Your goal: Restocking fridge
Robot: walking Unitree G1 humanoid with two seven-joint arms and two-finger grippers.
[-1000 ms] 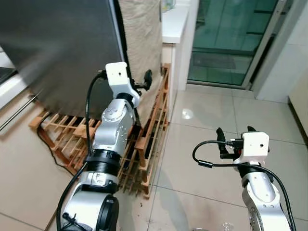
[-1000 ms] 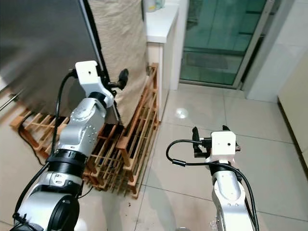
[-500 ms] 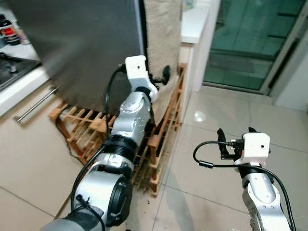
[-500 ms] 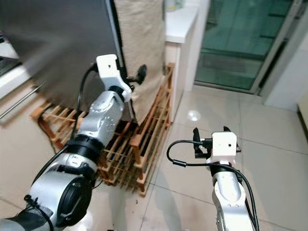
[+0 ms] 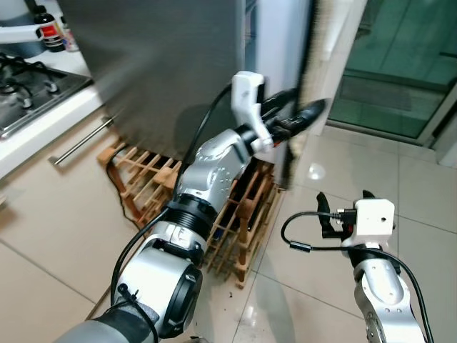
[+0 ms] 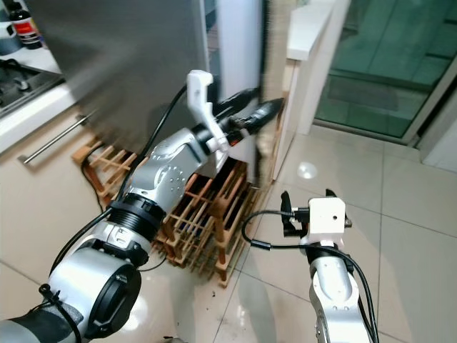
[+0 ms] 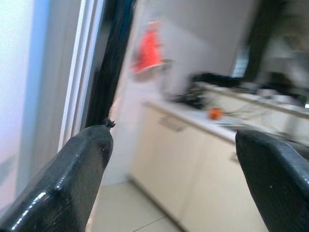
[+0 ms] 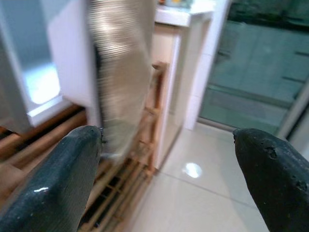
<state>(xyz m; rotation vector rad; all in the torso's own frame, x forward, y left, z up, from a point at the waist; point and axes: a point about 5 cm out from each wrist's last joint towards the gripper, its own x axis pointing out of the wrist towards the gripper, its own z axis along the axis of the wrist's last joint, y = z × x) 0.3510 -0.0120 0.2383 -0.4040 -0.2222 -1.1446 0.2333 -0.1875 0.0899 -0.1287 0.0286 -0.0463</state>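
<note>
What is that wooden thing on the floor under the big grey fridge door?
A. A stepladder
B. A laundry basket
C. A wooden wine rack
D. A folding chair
C. The wooden rack is a lattice of slats lying low on the tiles beside the fridge door, with the left tool reaching above it.

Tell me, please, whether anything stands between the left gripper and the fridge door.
Nothing visible does: the left gripper, fingers apart, is already at the edge of the fridge door, which stands ajar above the wooden rack.
</note>
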